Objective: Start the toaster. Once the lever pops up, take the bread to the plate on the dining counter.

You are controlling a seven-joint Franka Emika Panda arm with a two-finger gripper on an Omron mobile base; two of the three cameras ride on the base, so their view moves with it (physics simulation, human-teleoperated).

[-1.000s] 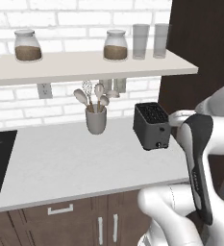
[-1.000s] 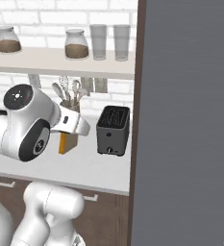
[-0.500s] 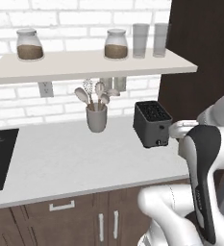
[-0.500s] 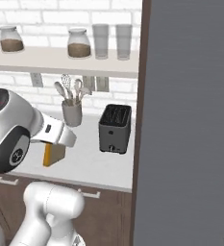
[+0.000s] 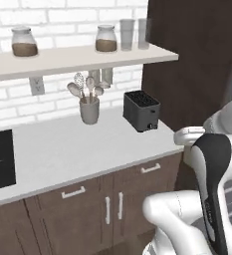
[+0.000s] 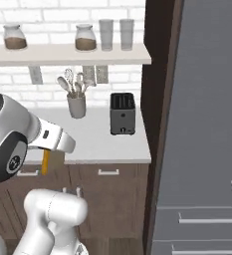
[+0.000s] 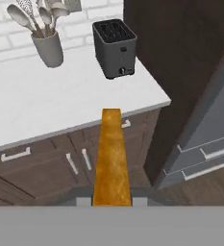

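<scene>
Toaster (image 5: pixel 142 110) right of utensil cup (image 5: pixel 89 110)

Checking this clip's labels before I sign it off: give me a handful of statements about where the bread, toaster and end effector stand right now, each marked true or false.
1. The end effector is shut on the bread. True.
2. The bread sits in the toaster's slots. False: the slice is held out in front of the cabinets, apart from the toaster.
3. The toaster stands on the grey countertop, right of the utensil cup. True.
4. The shelf above the countertop carries two jars and two glasses. True.
5. The plate lies beside the toaster. False: the utensil cup does.
</scene>
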